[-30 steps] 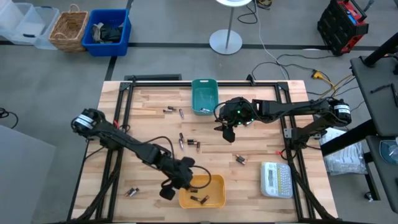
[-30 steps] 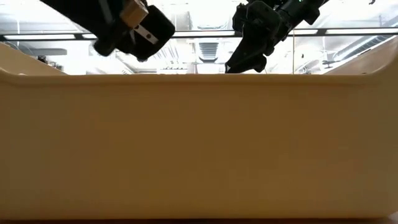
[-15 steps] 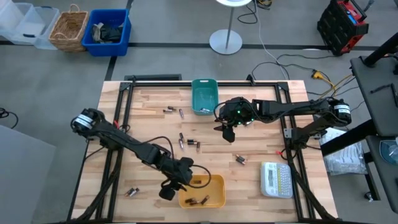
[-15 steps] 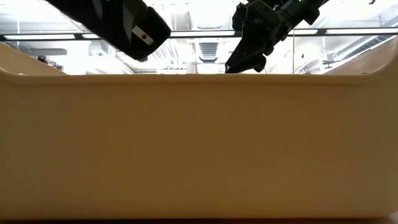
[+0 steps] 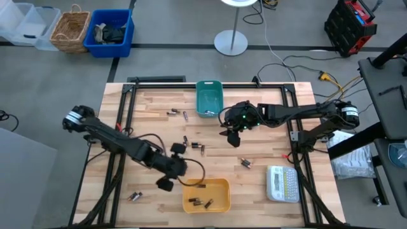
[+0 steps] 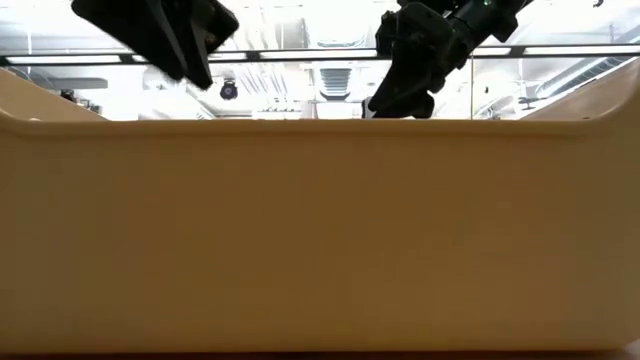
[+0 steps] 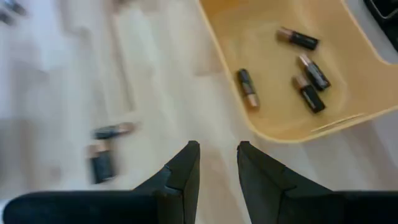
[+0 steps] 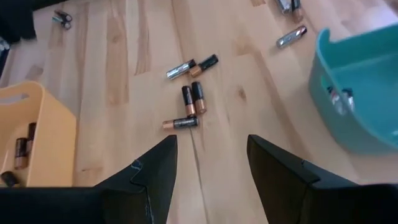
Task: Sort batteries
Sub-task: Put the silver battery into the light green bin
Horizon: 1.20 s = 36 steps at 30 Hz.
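Both pairs of jaws stand apart with nothing between them: the left gripper [image 5: 166,184] hangs just beside the yellow bin [image 5: 222,187], and the right gripper [image 5: 233,138] hovers over the table's middle, near the teal bin [image 5: 208,87].

Four batteries [image 7: 306,40] lie inside the yellow bin, all dark with brownish ends. Two more cells [image 7: 103,167] lie on the wooden table [image 5: 146,105] near the left gripper, off the bin's corner. The right wrist view shows a loose cluster of five cells [image 8: 191,98] on the boards ahead of the right fingers [image 8: 152,169], a further silvery one [image 8: 291,37] near the teal bin, and a few small cells resting inside that bin; their number cannot be told.

A white label maker [image 5: 282,183] sits at the table's right front corner. In the low view the yellow bin's wall fills almost everything, hiding the tabletop.

The left arm reaches diagonally across from the table's left edge; the right arm stretches in level from the right.
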Each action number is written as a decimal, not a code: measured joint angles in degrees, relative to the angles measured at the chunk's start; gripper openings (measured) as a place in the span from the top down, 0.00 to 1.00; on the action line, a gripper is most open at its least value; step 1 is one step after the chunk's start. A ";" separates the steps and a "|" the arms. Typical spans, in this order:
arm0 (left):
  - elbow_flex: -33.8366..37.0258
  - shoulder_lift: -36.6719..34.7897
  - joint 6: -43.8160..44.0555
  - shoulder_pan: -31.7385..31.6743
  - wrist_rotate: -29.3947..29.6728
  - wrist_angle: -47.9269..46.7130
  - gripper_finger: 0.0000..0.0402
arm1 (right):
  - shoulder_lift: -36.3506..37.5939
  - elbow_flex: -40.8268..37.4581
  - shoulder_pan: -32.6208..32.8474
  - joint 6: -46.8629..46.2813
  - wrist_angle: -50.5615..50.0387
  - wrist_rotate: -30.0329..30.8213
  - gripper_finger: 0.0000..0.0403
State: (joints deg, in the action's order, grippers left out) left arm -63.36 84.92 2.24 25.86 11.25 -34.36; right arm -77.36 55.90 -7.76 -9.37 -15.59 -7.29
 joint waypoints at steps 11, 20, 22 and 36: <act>15.66 -19.80 -1.38 1.74 11.76 6.51 0.80 | 0.02 1.79 3.37 -11.61 -10.35 5.76 0.54; 23.70 -32.33 0.34 1.71 16.83 9.27 0.80 | 0.02 7.40 3.40 -28.26 -31.38 9.97 0.54; 23.94 -33.98 0.45 1.71 16.89 9.32 0.80 | 0.02 8.13 3.24 -31.44 -36.55 13.63 0.54; 24.05 -36.26 -1.23 1.71 16.89 8.95 0.80 | -0.53 9.18 -15.65 -28.17 -39.92 22.28 0.56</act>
State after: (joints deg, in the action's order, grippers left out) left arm -39.31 48.66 1.01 27.57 28.14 -25.41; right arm -77.90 65.08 -23.41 -37.55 -55.52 14.99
